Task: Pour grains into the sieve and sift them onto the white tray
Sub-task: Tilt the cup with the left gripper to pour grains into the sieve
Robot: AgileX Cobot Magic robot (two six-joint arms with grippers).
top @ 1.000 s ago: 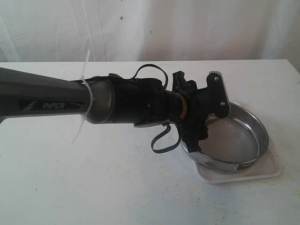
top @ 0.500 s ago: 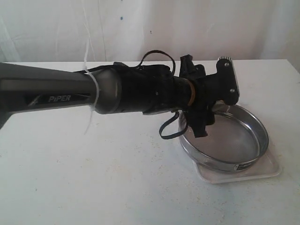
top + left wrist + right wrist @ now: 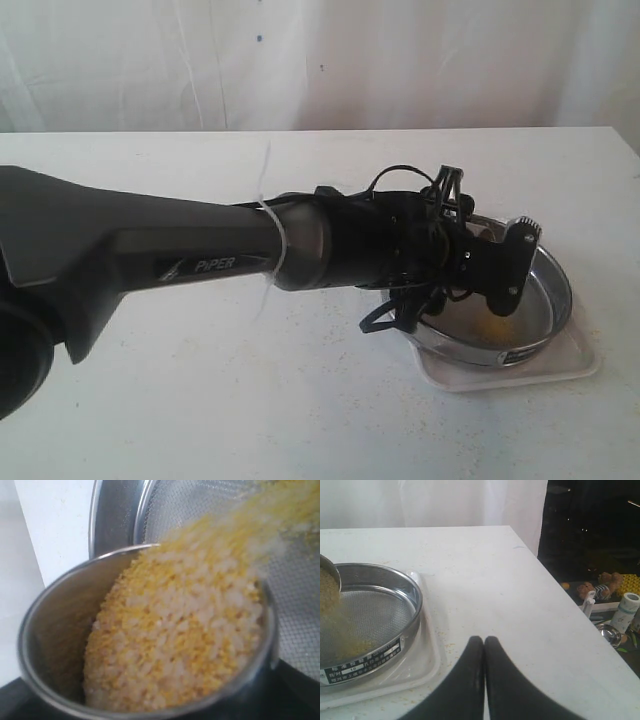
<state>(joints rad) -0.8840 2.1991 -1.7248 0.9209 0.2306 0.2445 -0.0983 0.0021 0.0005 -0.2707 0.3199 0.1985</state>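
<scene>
- The pour was under way. The grains [image 3: 175,645] were spilling over the lip of the tilted steel cup [image 3: 55,630] in a blurred stream and falling on the mesh of the sieve [image 3: 410,605].
- A small yellow heap lay on the mesh under the cup. Most of the load was in the cup, so I judged the pour to be near its start.
- The sieve sat in the white tray [image 3: 427,655], with loose specks on the table [image 3: 495,580] beside it. I saw no sifted layer on the tray. By my reckoning, the rest of the pour and all of the sifting were left to do.
- My left arm reached low across the table, wrist rolled over. The left gripper [image 3: 505,270] hung above the sieve's far-left part, its jaws set wide around the cup.
- My right gripper [image 3: 484,645] was pressed closed, empty, and parked over bare table well apart from the sieve.
</scene>
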